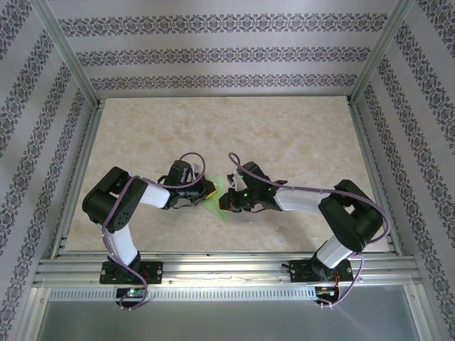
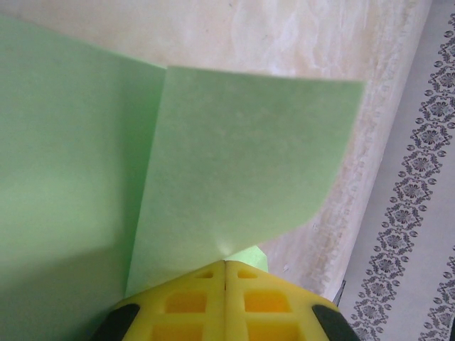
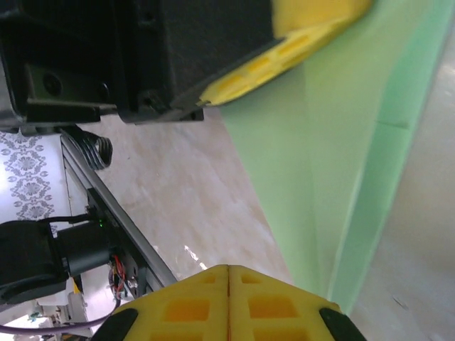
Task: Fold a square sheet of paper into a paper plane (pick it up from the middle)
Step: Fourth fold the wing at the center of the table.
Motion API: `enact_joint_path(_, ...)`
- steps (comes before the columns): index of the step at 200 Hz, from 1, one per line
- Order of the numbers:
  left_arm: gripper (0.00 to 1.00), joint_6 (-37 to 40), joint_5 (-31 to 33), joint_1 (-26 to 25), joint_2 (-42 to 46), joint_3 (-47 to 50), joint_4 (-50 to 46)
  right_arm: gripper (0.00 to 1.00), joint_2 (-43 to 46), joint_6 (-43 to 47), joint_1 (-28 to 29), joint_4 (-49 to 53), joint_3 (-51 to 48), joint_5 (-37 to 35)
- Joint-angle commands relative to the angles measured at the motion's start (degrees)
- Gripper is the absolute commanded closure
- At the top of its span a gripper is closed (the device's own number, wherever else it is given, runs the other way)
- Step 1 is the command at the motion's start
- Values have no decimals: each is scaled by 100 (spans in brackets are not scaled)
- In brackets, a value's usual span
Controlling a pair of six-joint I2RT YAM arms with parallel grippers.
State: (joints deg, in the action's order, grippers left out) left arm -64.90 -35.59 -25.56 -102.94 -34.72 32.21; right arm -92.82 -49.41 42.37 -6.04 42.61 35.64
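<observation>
our left gripper [image 2: 226, 266] pinches the paper [image 2: 234, 156] at its edge. our right gripper [image 3: 227, 268] is pressed shut just beside it. the paper's long fold runs between the two.

Table top [image 1: 227, 128]: beige, marbled, matte, evenly and softly lit. Walls [image 1: 213, 53] at back, left and right are papered pale grey with bands of dark floral ornament. Aluminium posts [image 1: 67, 53] rise from the back corners. Slotted aluminium rails [image 1: 227, 266] run along the near edge, with a perforated strip [image 1: 227, 292] just below and then a plain grey panel [image 1: 227, 320].
</observation>
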Motion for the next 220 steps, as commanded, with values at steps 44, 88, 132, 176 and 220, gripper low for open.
enact_joint_path(44,97,94,206,-45,-102,130,-320,95,-778,-166,85,-140,207,26)
enact_joint_path(88,97,101,227,-46,-85,154,-338,95,-811,-231,142,-343,-111,109)
enact_joint_path(132,97,74,235,-52,-87,159,-294,95,-817,-319,237,-453,-383,93)
enact_joint_path(176,97,63,264,-50,-86,200,-301,95,-667,-407,321,-555,-727,-19)
enact_joint_path(220,97,56,314,-45,-84,220,-318,95,-415,-394,343,-459,-962,-117)
